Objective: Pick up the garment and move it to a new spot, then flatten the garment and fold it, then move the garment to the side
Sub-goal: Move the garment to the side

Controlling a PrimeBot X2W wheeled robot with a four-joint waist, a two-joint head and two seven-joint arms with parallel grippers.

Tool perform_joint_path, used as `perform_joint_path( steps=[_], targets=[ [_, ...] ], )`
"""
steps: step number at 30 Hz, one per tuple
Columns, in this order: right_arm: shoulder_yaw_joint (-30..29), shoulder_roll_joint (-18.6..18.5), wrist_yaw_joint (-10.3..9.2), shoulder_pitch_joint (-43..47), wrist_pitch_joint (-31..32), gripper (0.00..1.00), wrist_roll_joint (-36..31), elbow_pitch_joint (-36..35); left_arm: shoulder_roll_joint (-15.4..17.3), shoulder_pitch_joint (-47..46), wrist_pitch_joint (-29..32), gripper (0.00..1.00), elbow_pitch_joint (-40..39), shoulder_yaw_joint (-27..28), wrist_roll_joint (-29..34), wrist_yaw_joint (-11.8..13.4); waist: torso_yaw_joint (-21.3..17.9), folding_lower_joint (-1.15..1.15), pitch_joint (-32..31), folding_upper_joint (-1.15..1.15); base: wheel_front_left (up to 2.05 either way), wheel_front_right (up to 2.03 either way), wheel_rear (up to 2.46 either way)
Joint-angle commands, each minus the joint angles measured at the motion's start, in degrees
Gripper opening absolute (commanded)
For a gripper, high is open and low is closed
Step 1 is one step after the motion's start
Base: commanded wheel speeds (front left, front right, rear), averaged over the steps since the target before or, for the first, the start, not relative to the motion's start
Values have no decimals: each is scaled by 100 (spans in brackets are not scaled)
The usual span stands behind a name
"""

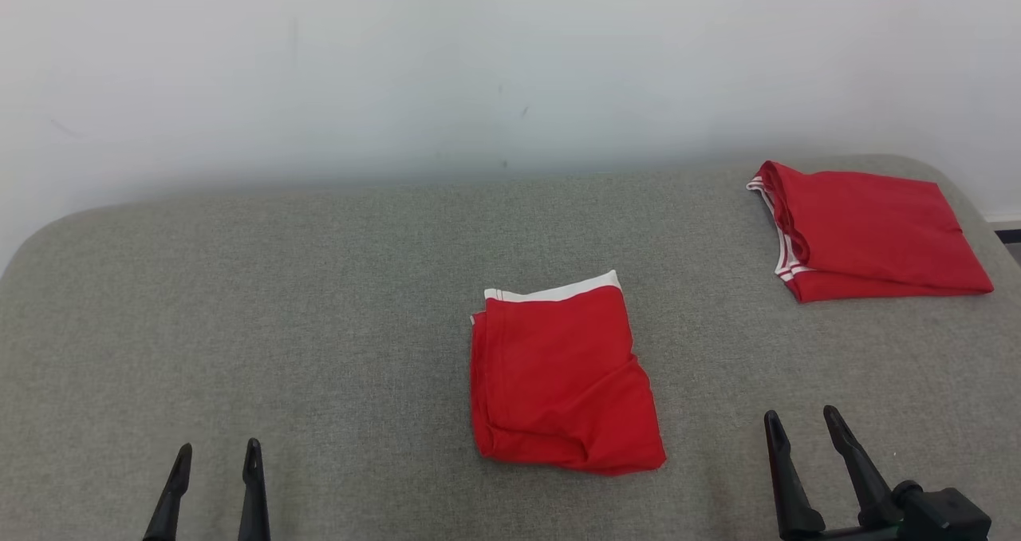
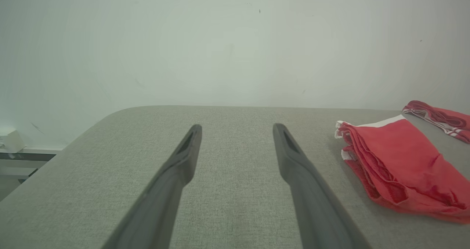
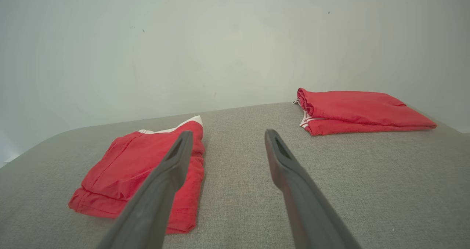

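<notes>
A red garment with a white band (image 1: 558, 377) lies folded in a neat rectangle at the middle of the grey table (image 1: 319, 302). It also appears at the right in the left wrist view (image 2: 400, 164) and at the left in the right wrist view (image 3: 136, 172). My left gripper (image 1: 217, 455) hovers open near the front left edge, well left of the garment, with nothing between its fingers (image 2: 183, 157). My right gripper (image 1: 802, 421) stands open at the front right, right of the garment and apart from it.
A second folded red garment with white stripes (image 1: 865, 230) rests at the table's back right corner, also seen as a folded red garment (image 3: 360, 111). A pale wall (image 1: 510, 62) rises directly behind the table. Bare grey cloth stretches across the left half.
</notes>
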Motion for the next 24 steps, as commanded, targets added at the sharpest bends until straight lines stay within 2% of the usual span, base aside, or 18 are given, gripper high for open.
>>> perform_joint_path(
  steps=[1, 18, 24],
  targets=[
    [-13, 17, -17, 67, 6, 100, -31, -18, 39, 41, -16, 100, -22, 19, 3, 20, 10, 0, -3, 0, 0, 0, 0],
    [41, 64, -17, 58, 11, 100, 19, 109, 41, 37, -16, 100, 64, 13, 50, -14, 116, 0, -32, 0, 0, 0, 0],
    [-14, 137, -17, -168, 101, 100, 87, 353, 21, -9, -16, 100, 98, -8, 62, -20, 161, 0, -33, 0, 0, 0, 0]
  ],
)
